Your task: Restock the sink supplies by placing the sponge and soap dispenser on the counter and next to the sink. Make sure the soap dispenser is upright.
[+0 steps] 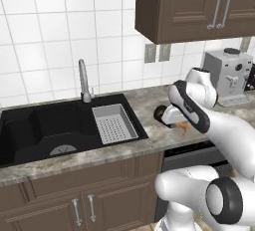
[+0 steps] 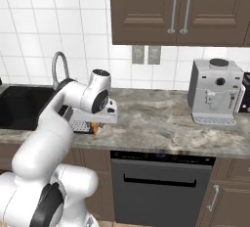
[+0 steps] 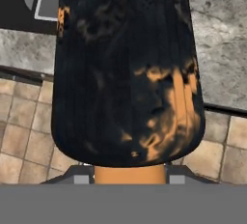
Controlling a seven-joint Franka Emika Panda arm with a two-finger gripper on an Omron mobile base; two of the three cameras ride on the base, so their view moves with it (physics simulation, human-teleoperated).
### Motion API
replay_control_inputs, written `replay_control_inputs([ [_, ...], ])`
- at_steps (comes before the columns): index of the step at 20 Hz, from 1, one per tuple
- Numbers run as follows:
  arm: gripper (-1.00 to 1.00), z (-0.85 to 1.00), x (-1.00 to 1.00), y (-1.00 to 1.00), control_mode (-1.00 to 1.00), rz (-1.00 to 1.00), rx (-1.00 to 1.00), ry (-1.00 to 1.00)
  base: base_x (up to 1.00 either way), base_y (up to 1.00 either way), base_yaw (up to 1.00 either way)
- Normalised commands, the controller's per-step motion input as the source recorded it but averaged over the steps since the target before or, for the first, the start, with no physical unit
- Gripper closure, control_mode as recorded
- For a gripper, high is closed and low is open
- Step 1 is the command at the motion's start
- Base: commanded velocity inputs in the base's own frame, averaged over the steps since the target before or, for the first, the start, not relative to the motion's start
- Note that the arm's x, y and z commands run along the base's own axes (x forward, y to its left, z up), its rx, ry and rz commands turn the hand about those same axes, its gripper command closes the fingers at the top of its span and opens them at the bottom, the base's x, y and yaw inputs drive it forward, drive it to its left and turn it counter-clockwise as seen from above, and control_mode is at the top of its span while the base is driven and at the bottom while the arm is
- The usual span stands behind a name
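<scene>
- The hand view shows the soap dispenser (image 3: 126, 68) close up, its black body running away from the gripper (image 3: 126, 175), orange neck nearest the jaws.
- The left base view shows the gripper (image 1: 175, 120) clamped on it, bottle sideways over the counter (image 1: 149, 103), black base toward the sink (image 1: 45, 125), orange top the opposite way.
</scene>
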Motion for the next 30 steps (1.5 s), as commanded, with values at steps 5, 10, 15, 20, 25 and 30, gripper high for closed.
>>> replay_control_inputs([
  [5, 1.00, 0.00, 0.17, 0.17, -1.00, -0.31, 0.12, 0.06, 0.00, 0.00, 0.00],
  [10, 1.00, 0.00, 0.00, 0.14, -1.00, -0.45, 0.34, 0.03, 0.00, 0.00, 0.00],
  [15, 1.00, -0.15, 0.02, 0.50, -1.00, -0.53, 0.19, 0.05, 0.00, 0.00, 0.00],
  [20, 1.00, -0.02, 0.05, 0.37, -1.00, -0.47, 0.21, 0.30, 0.00, 0.00, 0.00],
  [25, 1.00, 0.00, 0.00, 0.00, -1.00, -0.42, 0.43, 0.35, 0.00, 0.00, 0.00],
  [30, 1.00, 0.00, 0.15, -0.02, -1.00, -0.37, 0.37, 0.33, 0.00, 0.00, 0.00],
])
